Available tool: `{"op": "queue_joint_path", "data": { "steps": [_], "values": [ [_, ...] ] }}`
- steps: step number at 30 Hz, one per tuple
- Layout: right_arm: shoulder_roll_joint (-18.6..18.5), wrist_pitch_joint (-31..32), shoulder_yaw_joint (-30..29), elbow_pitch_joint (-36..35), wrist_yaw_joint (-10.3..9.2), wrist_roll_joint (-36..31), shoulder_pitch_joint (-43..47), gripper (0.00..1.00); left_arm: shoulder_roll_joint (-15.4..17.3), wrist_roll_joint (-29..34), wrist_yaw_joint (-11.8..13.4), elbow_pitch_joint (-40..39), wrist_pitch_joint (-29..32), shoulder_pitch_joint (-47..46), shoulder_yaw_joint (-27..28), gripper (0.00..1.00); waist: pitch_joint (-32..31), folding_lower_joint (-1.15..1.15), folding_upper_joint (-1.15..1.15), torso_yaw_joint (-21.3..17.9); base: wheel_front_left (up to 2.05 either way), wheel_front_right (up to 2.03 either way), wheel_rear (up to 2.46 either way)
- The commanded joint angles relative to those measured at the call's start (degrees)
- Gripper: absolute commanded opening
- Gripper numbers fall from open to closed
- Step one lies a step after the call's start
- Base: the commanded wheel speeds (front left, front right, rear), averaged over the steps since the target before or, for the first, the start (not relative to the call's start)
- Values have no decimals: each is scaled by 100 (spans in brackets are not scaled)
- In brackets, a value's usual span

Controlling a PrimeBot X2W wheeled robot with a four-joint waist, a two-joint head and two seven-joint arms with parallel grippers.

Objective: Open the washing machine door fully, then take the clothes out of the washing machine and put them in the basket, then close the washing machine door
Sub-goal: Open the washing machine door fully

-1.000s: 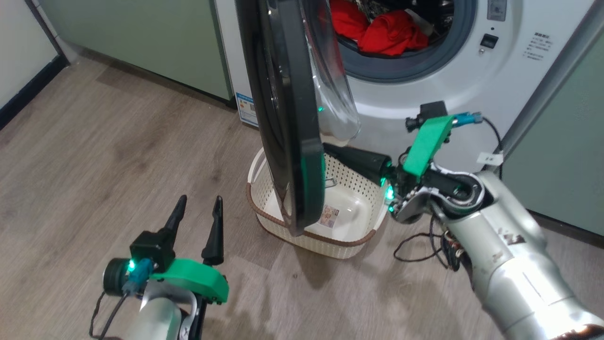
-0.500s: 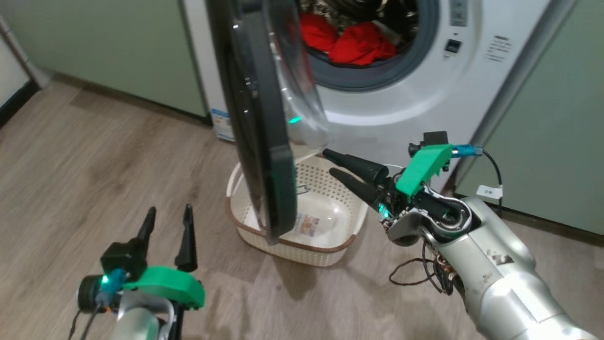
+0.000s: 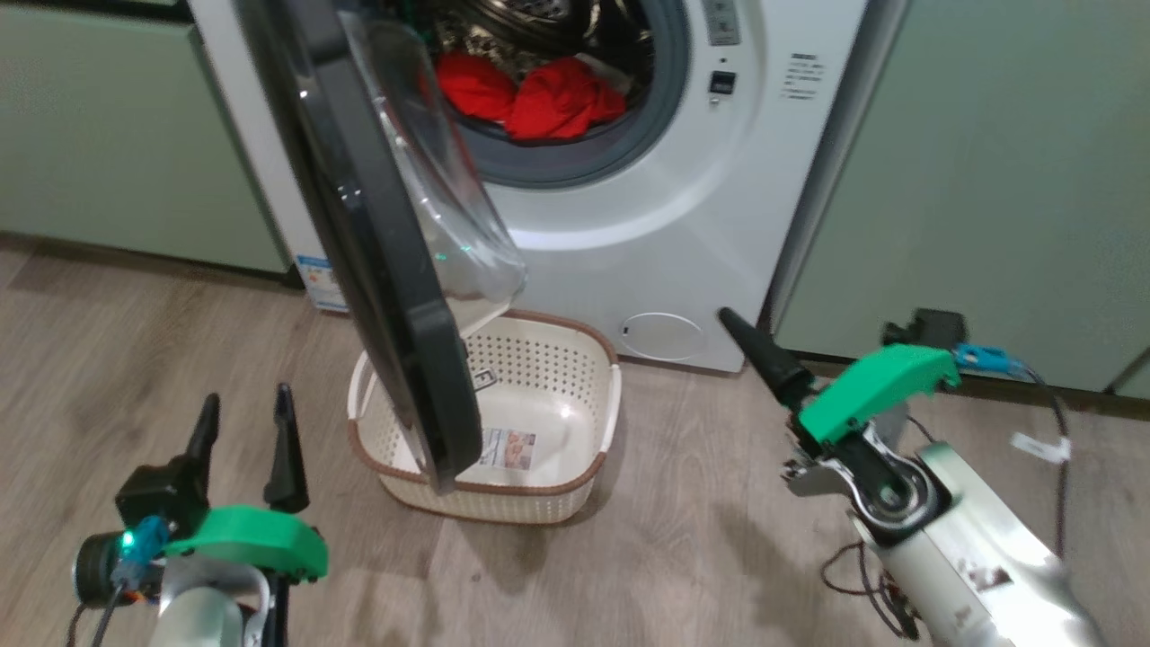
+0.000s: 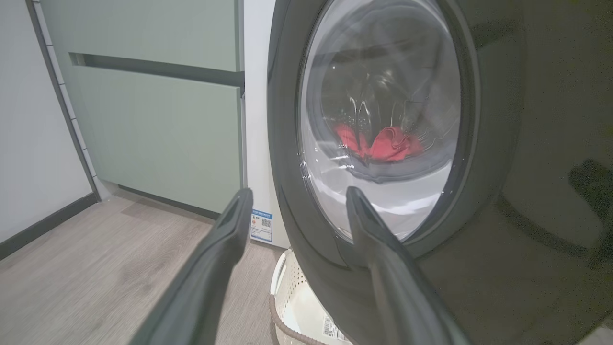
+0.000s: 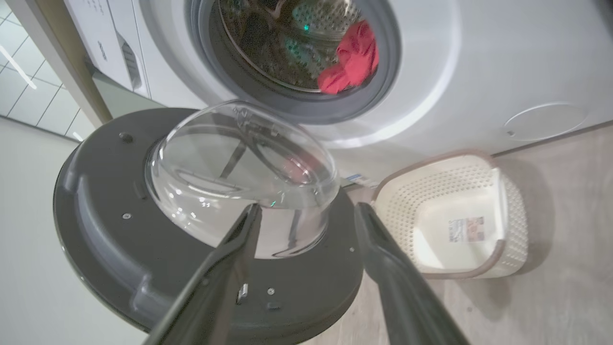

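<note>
The white washing machine (image 3: 629,234) stands ahead with red clothes (image 3: 530,99) lying in its drum. The washing machine door (image 3: 395,296) hangs part-way open, its black rim edge-on to the head view and its glass bowl (image 3: 440,198) facing the drum. The cream basket (image 3: 548,373) sits on the floor under the door's lower edge, holding just a paper label. My left gripper (image 3: 247,404) is open, low at the left, outside the door (image 4: 527,191). My right gripper (image 5: 306,209) is open, right of the basket (image 5: 515,215), facing the door's inner side (image 5: 119,239). The clothes (image 5: 352,62) show beyond it.
Pale green cabinets flank the washer on the left (image 3: 108,162) and right (image 3: 988,180). A small round flap (image 3: 662,335) sits low on the washer's front. A black cable (image 3: 1060,422) trails by my right arm. A white wall with dark skirting (image 4: 38,143) bounds the far left.
My right gripper has opened and drawn back from the door's lower edge to the right of the basket. The head camera has swung, shifting the whole picture. The left gripper stays open.
</note>
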Motion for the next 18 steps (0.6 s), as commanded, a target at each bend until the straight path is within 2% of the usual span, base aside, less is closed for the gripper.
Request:
{"op": "queue_joint_path", "data": {
  "steps": [1, 8, 12, 14, 18],
  "values": [
    [-112, -357, 78, -278, 0, -134, 19, 100, 92, 67, -37, -194, -37, -199, 258, 100, -63, 0, 0, -162, 0, 0, 0],
    [-693, -2150, 401, -467, 0, -823, 421, 100, 78, 123, -120, -182, -37, -128, 435, 100, -142, 0, 0, -416, 0, 0, 0],
    [-907, -2414, 430, -433, 0, -1344, 520, 100, 73, 139, -142, -187, -37, -105, 482, 100, -165, 0, 0, -472, 0, 0, 0],
    [-947, -2425, -113, -516, 0, -1994, 610, 100, 69, 136, -152, -206, -37, -88, 512, 100, -171, 0, 0, -501, 0, 0, 0],
    [-658, -2429, -1342, -953, 0, -3417, 1174, 100, 64, 128, -176, -210, -37, -81, 523, 100, -183, 0, 0, -494, 0, 0, 0]
  ]
}}
